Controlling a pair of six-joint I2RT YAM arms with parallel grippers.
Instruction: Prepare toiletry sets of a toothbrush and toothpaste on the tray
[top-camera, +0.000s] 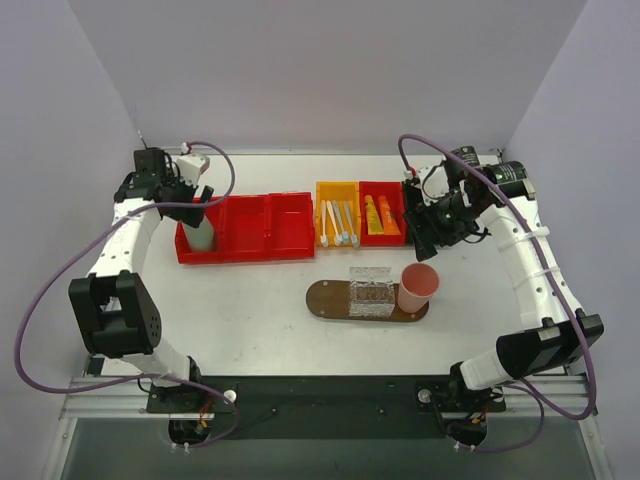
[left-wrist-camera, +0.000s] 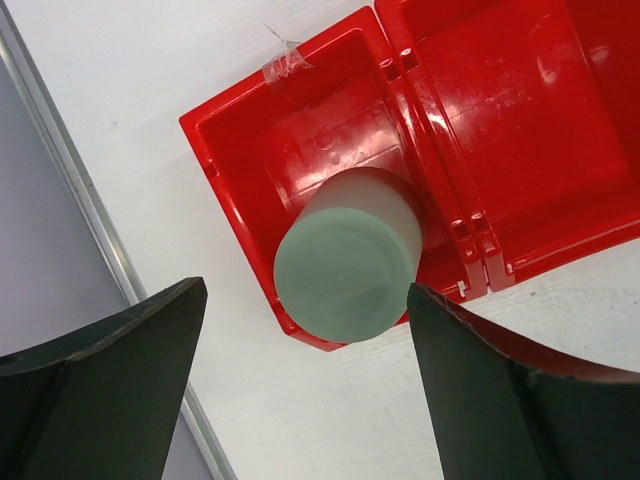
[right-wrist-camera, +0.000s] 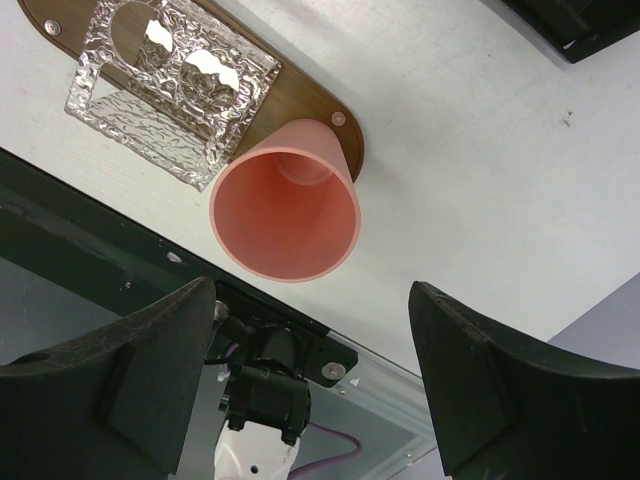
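Observation:
The dark brown oval tray (top-camera: 325, 300) lies at centre, also in the right wrist view (right-wrist-camera: 300, 100). On it stand a clear textured holder (top-camera: 371, 290) and a pink cup (top-camera: 418, 287). White toothbrushes (top-camera: 338, 224) lie in a yellow bin (top-camera: 337, 190). Orange and yellow toothpaste tubes (top-camera: 381, 214) lie in a small red bin (top-camera: 381, 187). My left gripper (top-camera: 190, 195) is open above an upside-down pale green cup (left-wrist-camera: 347, 255) in a red bin (left-wrist-camera: 250, 140). My right gripper (top-camera: 432, 228) is open and empty, right of the toothpaste bin.
A row of red bins (top-camera: 270, 226) sits at the back left. The pale green cup (top-camera: 200, 232) stands in the leftmost one. The table's near edge has a dark rail (top-camera: 320, 395) with the arm bases.

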